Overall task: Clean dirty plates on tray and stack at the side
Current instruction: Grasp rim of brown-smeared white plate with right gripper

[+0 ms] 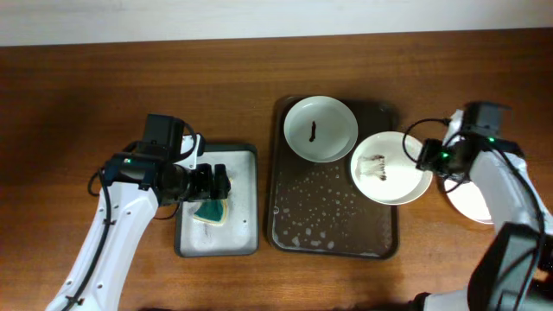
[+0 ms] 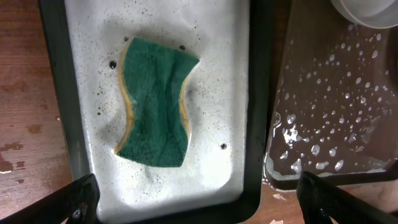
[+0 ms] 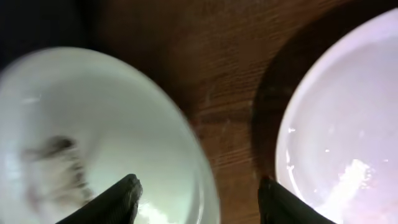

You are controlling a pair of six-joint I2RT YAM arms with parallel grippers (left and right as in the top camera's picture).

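Right gripper (image 3: 198, 183) closing, jaws astride the rim of the smeared plate (image 1: 393, 177), which overhangs the tray's (image 1: 289, 233) right edge. Plate judged rigid, light, slippery, breakable; best held at the rim.

I work over a wooden tabletop (image 1: 86, 95), dark reddish brown, with fine grain running along its length. At the top of my overhead view a pale off-white strip (image 1: 259, 17) shows beyond the far edge of the wood; I cannot tell whether it is wall or floor. The light falls unevenly, and the left end of the wood is dimmer than the middle. Close up from my left wrist, the wood carries pale worn blotches (image 2: 13, 149). From my right wrist the grain looks warm, with a dark shadow (image 3: 273, 81) across it.
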